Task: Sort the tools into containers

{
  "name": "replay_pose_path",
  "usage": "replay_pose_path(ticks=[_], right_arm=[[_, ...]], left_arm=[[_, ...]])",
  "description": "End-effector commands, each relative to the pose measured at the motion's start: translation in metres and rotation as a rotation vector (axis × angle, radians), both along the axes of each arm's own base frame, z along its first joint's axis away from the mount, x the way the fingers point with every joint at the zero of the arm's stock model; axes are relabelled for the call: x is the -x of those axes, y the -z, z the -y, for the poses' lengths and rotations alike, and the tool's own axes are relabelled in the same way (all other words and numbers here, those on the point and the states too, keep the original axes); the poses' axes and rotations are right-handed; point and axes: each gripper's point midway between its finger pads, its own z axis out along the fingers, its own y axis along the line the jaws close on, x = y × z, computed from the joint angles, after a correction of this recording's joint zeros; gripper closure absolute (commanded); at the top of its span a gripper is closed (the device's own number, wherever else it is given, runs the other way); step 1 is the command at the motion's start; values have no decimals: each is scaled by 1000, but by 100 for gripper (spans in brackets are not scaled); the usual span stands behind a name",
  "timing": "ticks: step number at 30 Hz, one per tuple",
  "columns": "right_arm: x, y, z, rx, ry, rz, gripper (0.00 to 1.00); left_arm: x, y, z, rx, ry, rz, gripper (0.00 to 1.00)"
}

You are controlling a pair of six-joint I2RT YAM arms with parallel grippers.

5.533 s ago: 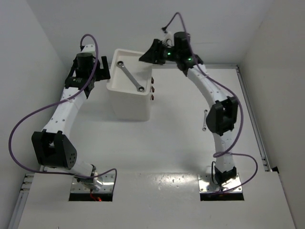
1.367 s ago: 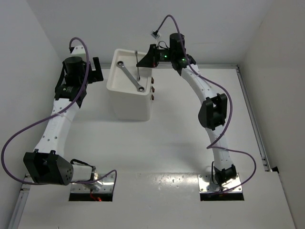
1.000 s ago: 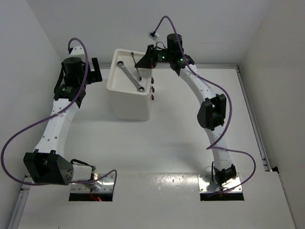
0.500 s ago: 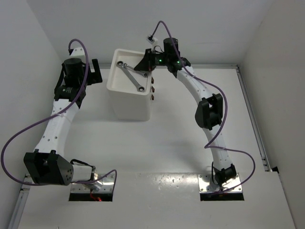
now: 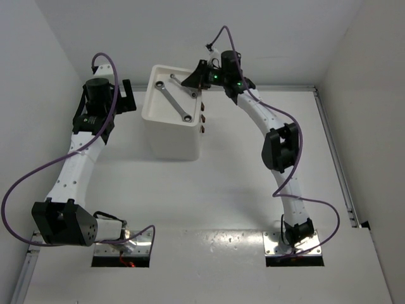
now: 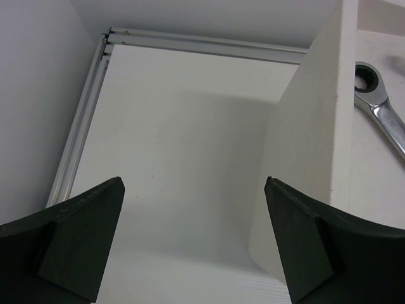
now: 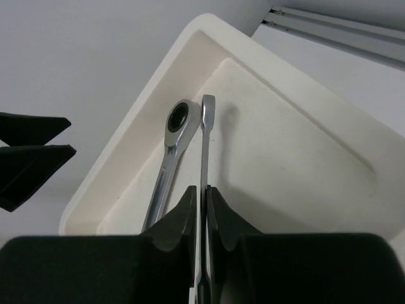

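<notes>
The white container (image 5: 169, 136) stands at the back of the table, with dark knobs (image 5: 204, 118) on its right face. In its top tray (image 7: 120, 166) a silver ratchet wrench (image 5: 174, 101) (image 7: 166, 166) lies on a slant. A slim silver wrench (image 7: 205, 142) (image 5: 182, 88) lies beside it, its far end on the tray floor. My right gripper (image 7: 202, 189) (image 5: 192, 82) is low over the tray. Its jaws flank that slim wrench's shaft and are slightly parted, with a thin dark gap on the left side. My left gripper (image 6: 193, 185) (image 5: 131, 96) hangs wide open and empty, left of the container wall (image 6: 310, 158).
An aluminium rail (image 6: 82, 120) borders the table on the left and at the back. Another rail (image 5: 332, 152) runs along the right edge. White walls close in on three sides. The ratchet wrench's ring end (image 6: 373, 104) shows past the container's edge in the left wrist view.
My right gripper has brought the slim wrench from upright down flat into the tray beside the ratchet wrench. Its jaws have loosened slightly. The left arm has moved slightly.
</notes>
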Motion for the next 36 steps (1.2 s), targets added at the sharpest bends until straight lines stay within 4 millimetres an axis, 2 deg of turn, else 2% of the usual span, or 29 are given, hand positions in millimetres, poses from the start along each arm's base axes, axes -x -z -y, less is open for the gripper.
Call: replay_pose_path(ticks=[1, 2, 4, 5, 9, 10, 13, 16, 17, 18, 19, 20, 21, 23, 24, 25, 26, 27, 28, 29, 30, 31, 32, 34, 35, 36], right_arm=[[10, 58, 5, 68, 54, -227, 86], [15, 63, 6, 67, 49, -259, 74], [22, 55, 0, 54, 19, -245, 74], [24, 51, -2, 43, -2, -236, 69], [34, 32, -11, 11, -50, -206, 63], [41, 32, -17, 2, -87, -201, 63], [44, 20, -19, -22, -112, -176, 67], [51, -5, -23, -48, -137, -118, 69], [52, -24, -23, -65, -139, -73, 67], [45, -34, -15, -64, -121, -29, 60], [47, -48, -14, -75, -122, 1, 57], [40, -62, -5, -82, -91, 48, 54], [34, -93, 11, -92, -34, 127, 53], [28, -123, 33, -86, 27, 216, 49], [22, -131, 47, -63, 84, 236, 47], [21, -154, 72, -39, 133, 306, 46], [19, -159, 86, -18, 166, 316, 45], [17, -144, 103, 32, 208, 254, 45], [15, -149, 136, 80, 260, 279, 44], [15, -141, 156, 126, 299, 266, 42], [20, -102, 177, 205, 326, 173, 42], [23, -89, 199, 263, 364, 162, 40], [21, -76, 238, 370, 435, 187, 40], [50, -44, 276, 485, 457, 134, 39], [62, -11, 310, 568, 475, 88, 39], [72, 2, 327, 602, 488, 63, 39]], left_arm=[[1, -19, -2, 17, -6, 62, 0], [1, -19, -2, 17, -6, 62, 0], [1, -19, -2, 17, -6, 62, 0], [1, -19, -2, 17, -6, 62, 0], [-1, -15, -2, 26, -9, 54, 0], [-1, -15, -2, 26, -9, 54, 0], [-1, -15, -2, 26, -9, 54, 0], [-2, -21, -1, 38, -13, 75, 0], [-2, -21, -1, 38, -13, 75, 0], [-2, -21, -1, 38, -13, 75, 0], [-2, -21, -3, 42, -27, 77, 0], [-2, -26, -3, 43, -27, 86, 0], [-2, -26, -5, 31, -33, 85, 0], [-1, -38, -5, 32, -33, 101, 0], [-3, -39, -9, 13, -36, 98, 0], [-5, -36, -8, 5, -21, 80, 0], [-4, -41, -6, 8, -11, 82, 0], [-6, -34, -6, 8, -10, 60, 0], [-7, -33, -7, 5, -19, 51, 0], [-6, -30, -10, 0, -32, 39, 0], [-6, -30, -10, 0, -32, 39, 0], [-4, -23, -14, -1, -41, 18, 0], [-5, -19, -19, -5, -61, 8, 0], [-2, -4, -26, 0, -68, -30, 0], [-1, 1, -31, 21, -71, -37, 0], [0, 11, -33, 27, -69, -58, 0]])
